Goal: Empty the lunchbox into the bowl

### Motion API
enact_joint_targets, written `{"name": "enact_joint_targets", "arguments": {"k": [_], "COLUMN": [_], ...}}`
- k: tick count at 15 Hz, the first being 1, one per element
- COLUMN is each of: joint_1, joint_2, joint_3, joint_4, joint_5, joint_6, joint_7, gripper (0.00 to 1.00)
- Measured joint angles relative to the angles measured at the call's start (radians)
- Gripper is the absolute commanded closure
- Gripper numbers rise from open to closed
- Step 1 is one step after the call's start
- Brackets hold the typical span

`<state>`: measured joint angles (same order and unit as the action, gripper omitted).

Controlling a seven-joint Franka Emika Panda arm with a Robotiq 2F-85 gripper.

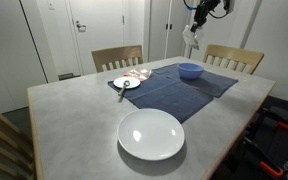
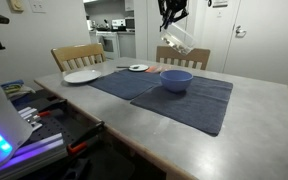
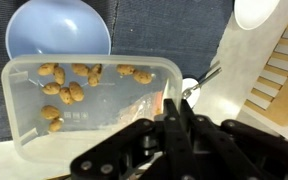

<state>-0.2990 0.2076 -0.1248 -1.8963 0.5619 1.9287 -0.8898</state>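
Up high, there it was: the end effector [image 1: 201, 20] hung above the far end of the worktop [image 1: 74, 125], its fingers pressed onto one wall of the lunchbox [image 1: 193, 37], which dangled tilted beneath it. In both exterior views the bowl [image 1: 190, 71] sat lower in the picture, about in line with the lunchbox, with clear air between the two.

The wrist view gave us what those views could not. We looked through the clear lunchbox [image 3: 84, 120] at brown food pieces [image 3: 69, 92] lying inside, most of them crowded along the side toward the bowl [image 3: 59, 30]. The end effector [image 3: 174, 108] gripped the wall at one short end, and a spoon [image 3: 196, 86] showed just past that corner.

The exterior views, in turn, showed us the layout. The bowl [image 2: 176, 80] stood on a dark blue cloth [image 2: 184, 100], near the far edge and just in front of a chair [image 2: 189, 55]. A small white plate [image 1: 126, 83] lay at the cloth's corner, apart from the bowl. The large white dish [image 1: 151, 134] sat close to the near edge, well apart from both.

Grey worktop lay open beside the cloth on both sides, and the end effector [image 2: 171, 14] had free space all round it.
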Motion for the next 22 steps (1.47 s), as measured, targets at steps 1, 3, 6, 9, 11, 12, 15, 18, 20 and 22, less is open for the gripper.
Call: {"name": "enact_joint_targets", "arguments": {"k": [1, 3, 6, 9, 11, 12, 15, 18, 20, 22], "joint_1": [-0.015, -0.039, -0.063, -0.076, -0.083, -0.086, -0.097, -0.109, -0.121, -0.134], "joint_2": [0.015, 0.046, 0.095, 0.137, 0.161, 0.171, 0.201, 0.226, 0.241, 0.254], "joint_3": [-0.005, -0.012, -0.017, -0.018, -0.018, -0.018, -0.018, -0.018, -0.018, -0.018], "joint_4": [0.019, 0.052, 0.097, 0.140, 0.169, 0.183, 0.217, 0.236, 0.242, 0.242], "joint_5": [0.027, 0.075, 0.113, 0.121, 0.122, 0.123, 0.131, 0.149, 0.166, 0.188], "joint_6": [-0.034, -0.098, -0.185, -0.251, -0.289, -0.306, -0.353, -0.385, -0.404, -0.417], "joint_7": [-0.039, -0.103, -0.164, -0.191, -0.204, -0.210, -0.232, -0.258, -0.279, -0.303], "gripper": [0.98, 0.98, 0.98, 0.98, 0.98, 0.98, 0.98, 0.98, 0.98, 0.98]}}
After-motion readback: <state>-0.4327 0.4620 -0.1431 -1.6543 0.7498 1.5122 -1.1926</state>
